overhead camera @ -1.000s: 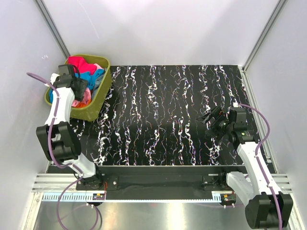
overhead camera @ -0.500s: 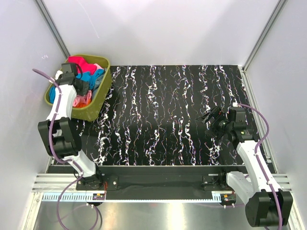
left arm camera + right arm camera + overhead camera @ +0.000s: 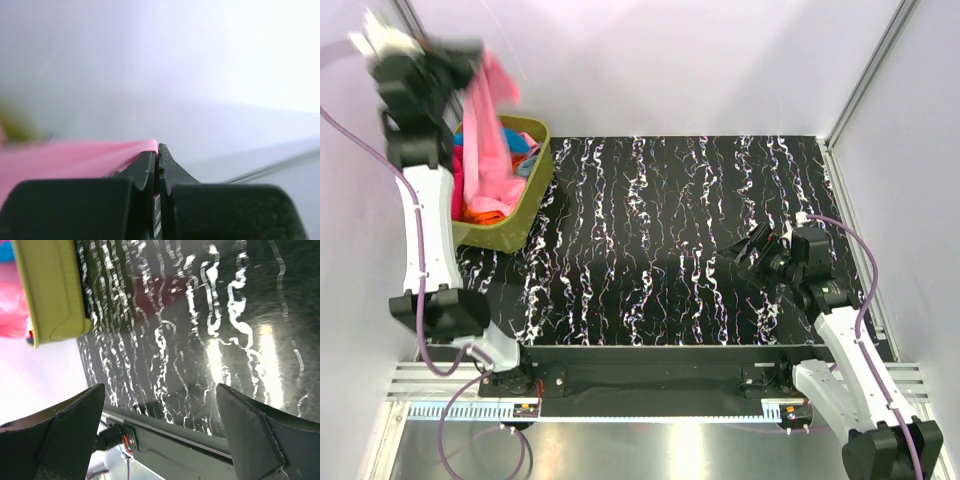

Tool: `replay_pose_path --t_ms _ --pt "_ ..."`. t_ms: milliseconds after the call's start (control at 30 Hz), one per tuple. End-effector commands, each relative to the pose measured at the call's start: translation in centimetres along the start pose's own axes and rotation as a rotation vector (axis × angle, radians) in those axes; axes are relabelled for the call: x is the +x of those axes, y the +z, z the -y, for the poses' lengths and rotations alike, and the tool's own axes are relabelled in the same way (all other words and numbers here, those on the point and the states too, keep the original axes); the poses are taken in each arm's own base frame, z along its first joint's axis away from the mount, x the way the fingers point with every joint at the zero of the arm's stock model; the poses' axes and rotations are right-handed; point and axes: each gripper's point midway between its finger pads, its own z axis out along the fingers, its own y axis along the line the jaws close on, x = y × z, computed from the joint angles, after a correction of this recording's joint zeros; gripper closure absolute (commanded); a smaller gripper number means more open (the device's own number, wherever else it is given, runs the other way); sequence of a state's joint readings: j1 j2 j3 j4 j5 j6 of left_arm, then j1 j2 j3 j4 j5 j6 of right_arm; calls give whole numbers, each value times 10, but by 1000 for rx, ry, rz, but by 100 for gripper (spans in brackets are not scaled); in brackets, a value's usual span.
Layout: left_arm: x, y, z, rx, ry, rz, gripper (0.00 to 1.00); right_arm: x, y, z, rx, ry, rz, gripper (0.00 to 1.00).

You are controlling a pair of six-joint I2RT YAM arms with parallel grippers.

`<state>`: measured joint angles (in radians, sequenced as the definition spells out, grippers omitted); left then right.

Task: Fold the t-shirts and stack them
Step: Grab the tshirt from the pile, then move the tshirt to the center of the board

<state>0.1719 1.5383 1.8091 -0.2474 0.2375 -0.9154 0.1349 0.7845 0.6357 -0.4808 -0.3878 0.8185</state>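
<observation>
Dangling light pink t-shirt (image 3: 478, 150) shows overhead; wrist view: left pincer (image 3: 158, 152) clamping.

Black marbled table (image 3: 670, 250), olive bin (image 3: 492, 238) — far-left corner

Swung the left gripper (image 3: 460, 62) up out of the olive-green bin (image 3: 532, 190) to high above its far-left corner, with the arm stretched nearly straight and blurred with motion. Clamped the jaws tight on an edge of the light pink t-shirt (image 3: 480, 140) and drew it up, leaving it hanging in a long drape from the fingertips down into the bin. Nudged the right gripper (image 3: 752, 256) slightly leftward and nearer over the table.
</observation>
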Motion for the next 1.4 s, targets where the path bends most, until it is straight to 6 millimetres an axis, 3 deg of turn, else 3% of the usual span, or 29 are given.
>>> replay_pose_path --t_ms 0,67,133,167,267,333,400,500,533,600,633,700,733,800,867,933,967,1000,1067,1133,1167,1267,1300,1333,1367 --pt "-113 -127 247 777 289 362 100 6 -6 -18 -80 -44 -8 0" --pt "-152 -160 282 946 204 483 100 11 -9 -19 -96 -43 -10 0" --pt "-174 -183 291 1086 85 562 100 12 -10 -18 -101 -40 -5 0" --pt "-186 -179 282 1101 -51 555 100 13 -12 -19 -110 -41 -3 0" --pt "-189 -179 276 1125 -133 528 100 17 -16 -25 -136 -52 -23 0" --pt "-184 -192 283 1192 -182 484 100 22 -19 -30 -151 -72 -44 0" --pt "-169 -194 290 1226 -221 390 100 22 -20 -34 -161 -87 -45 0" --pt "-121 -202 312 1307 -277 172 100 22 -21 -34 -158 -82 -35 0" --pt "-97 -221 330 1355 -293 88 100 21 -21 -34 -160 -81 -28 0" --pt "-51 -210 332 1312 -297 -88 100 19 -22 -34 -158 -78 -17 0" --pt "-31 -241 345 1347 -272 -146 100 19 -22 -34 -156 -73 -17 0" --pt "34 -202 318 1143 -268 -341 100 19 -22 -35 -155 -60 -16 0" --pt "63 -205 311 1101 -222 -377 100 20 -22 -35 -154 -42 -22 0" --pt "114 -201 271 958 -225 -481 100 24 -21 -36 -154 -39 -60 0" --pt "155 -198 229 828 -255 -571 100 28 -19 -34 -142 -41 -93 0" --pt "185 -200 201 756 -222 -621 100 31 -19 -29 -105 -56 -119 0" --pt "201 -195 176 669 -206 -635 100 28 -18 -28 -84 -100 -129 1" --pt "203 -201 163 621 -180 -627 100 30 -18 -27 -68 -122 -150 2" --pt "237 -190 96 355 -112 -662 98 36 -16 -23 -36 -167 -209 6" --pt "252 -193 61 268 -70 -686 98 50 -12 -28 -55 -218 -265 9" --pt "269 -194 36 207 -74 -729 99 57 -6 -28 -46 -235 -296 11" --pt "280 -198 1 115 -111 -731 100 93 7 -42 -80 -337 -409 12" --pt "280 -199 -2 108 -106 -719 100 104 11 -46 -88 -372 -436 11" --pt "278 -201 -6 102 -105 -703 100 128 15 -57 -132 -447 -476 11" --pt "276 -201 -6 102 -106 -700 100 142 28 -51 -99 -459 -516 9"
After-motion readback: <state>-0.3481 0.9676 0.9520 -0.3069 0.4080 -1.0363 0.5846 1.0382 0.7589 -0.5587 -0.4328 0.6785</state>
